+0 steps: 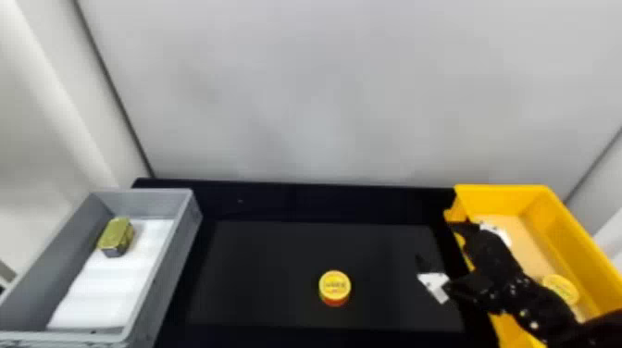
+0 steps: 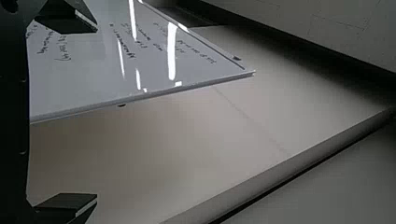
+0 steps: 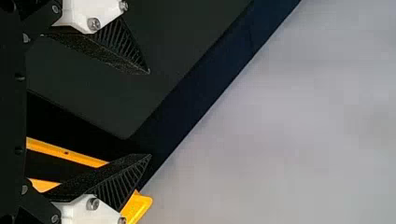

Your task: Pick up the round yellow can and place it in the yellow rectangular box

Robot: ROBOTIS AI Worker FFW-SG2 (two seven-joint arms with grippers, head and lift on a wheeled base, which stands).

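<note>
- the step in hand, as i judge it, is reaching for the round yellow can (image 1: pixel 335 284), which sits upright on the black surface (image 1: pixel 268 268), well apart from the yellow rectangular box (image 1: pixel 571 231).
- bring the right pincer (image 1: pixel 435 240) across towards the robot's left, high enough to clear the can's top, and centre it before lowering.
- come down with one finger on each side; a tip landing on the lid could tip or skid it.
- close evenly on the side wall, firm but gentle, then lift straight up and clear the box wall before crossing.
- inside, aim beside the other yellow can (image 1: pixel 561 289), not on top of it.
- the right pincer is wide open by the box's inner side, nothing between its fingers.
- the left pincer (image 2: pixel 97 113) is also wide open and empty, parked aside.
</note>
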